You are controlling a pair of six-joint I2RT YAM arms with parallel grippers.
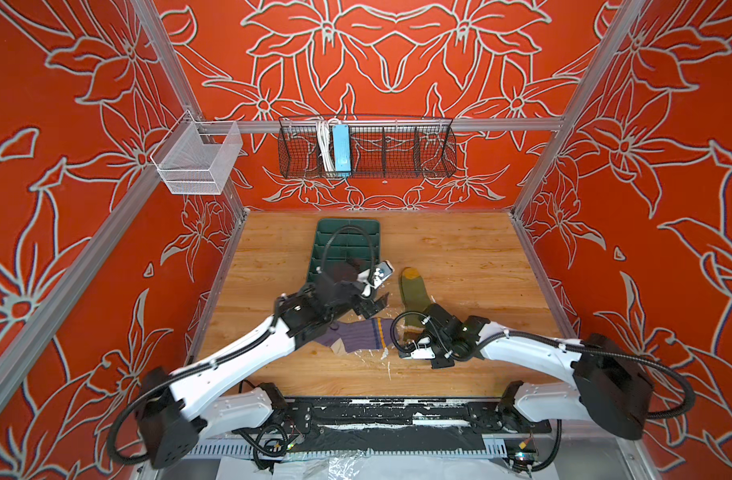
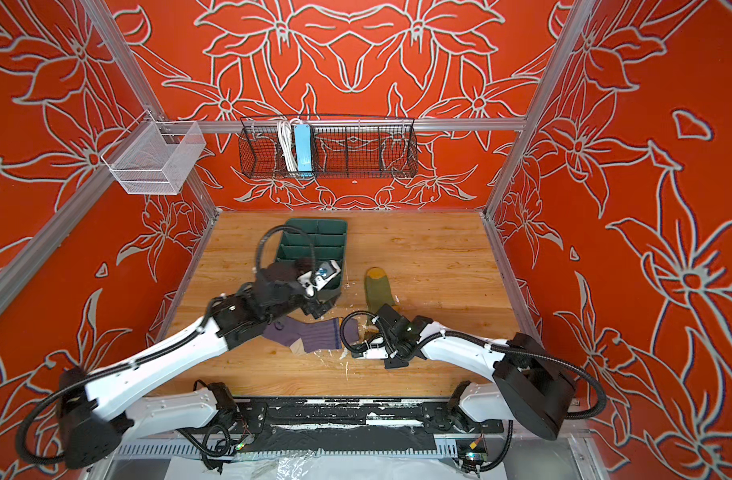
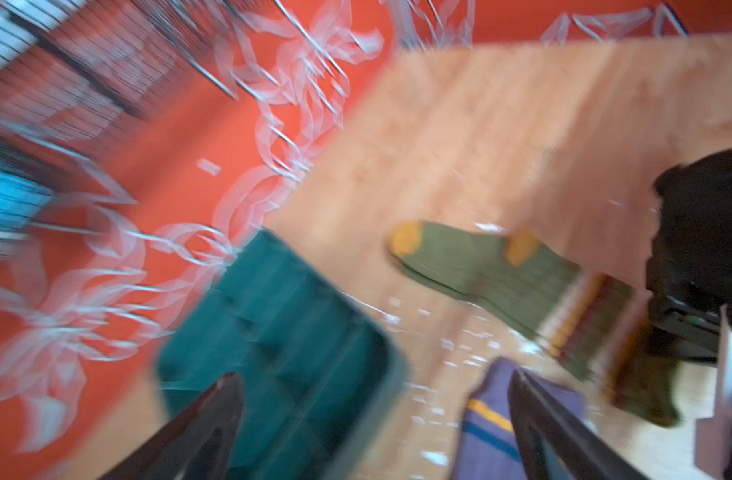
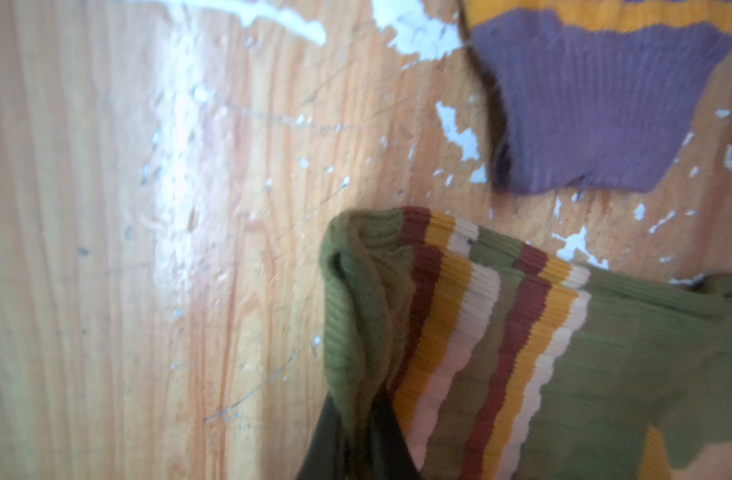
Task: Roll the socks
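Note:
The purple sock (image 1: 356,336) (image 2: 310,334) lies flat on the wooden table, its striped cuff towards the middle. The olive green sock (image 1: 414,291) (image 2: 378,291) lies beside it, mustard toe pointing to the back. My right gripper (image 4: 356,436) (image 1: 407,330) is shut on the olive sock's (image 4: 605,365) striped cuff edge, which bunches between the jaws. The purple cuff (image 4: 596,104) lies just apart from it. My left gripper (image 3: 374,415) (image 1: 374,305) hangs open above the table between tray and purple sock (image 3: 484,436), holding nothing. The left wrist view is blurred.
A dark green divided tray (image 1: 347,232) (image 3: 281,332) stands at the back left of the table, partly under the left arm. A black wire basket (image 1: 368,149) and a white mesh basket (image 1: 198,160) hang on the walls. White flecks mark the wood near the socks.

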